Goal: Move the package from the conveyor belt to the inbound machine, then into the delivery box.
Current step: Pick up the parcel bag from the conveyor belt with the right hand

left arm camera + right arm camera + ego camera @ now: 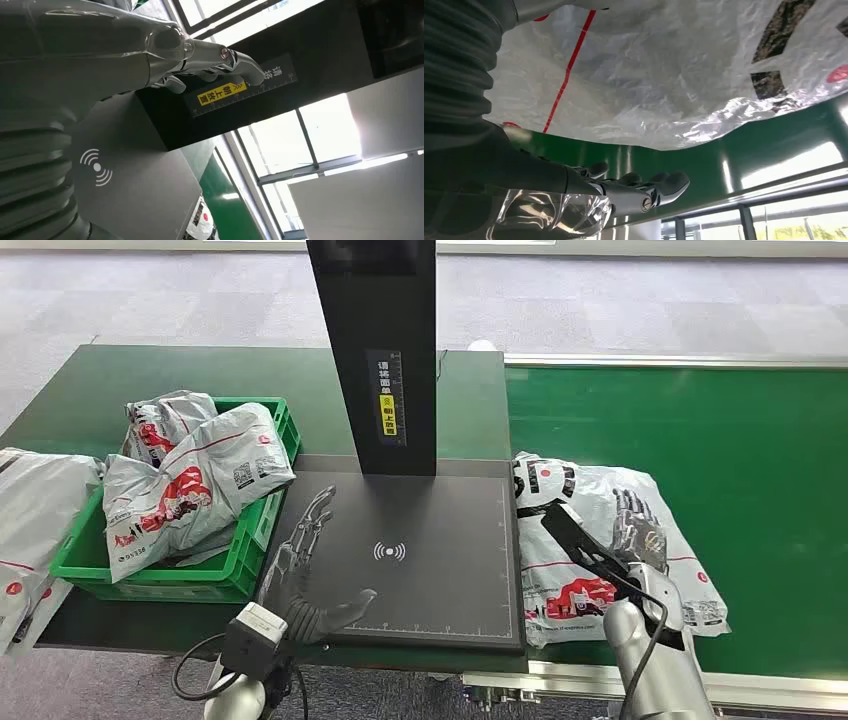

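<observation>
Package point(600, 540) lies on green conveyor belt point(740, 440), lower right of frame. Right robot hand point(640, 530) hovers just above it, fingers spread, gripping nothing. Left robot hand point(310, 560) empty, in the air over left edge of scanner pad point(440, 570), lower centre.

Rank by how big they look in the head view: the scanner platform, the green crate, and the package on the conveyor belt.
1. scanner platform
2. green crate and package look about alike, and the bags piled in the crate hide part of it, so I won't rank them.
</observation>
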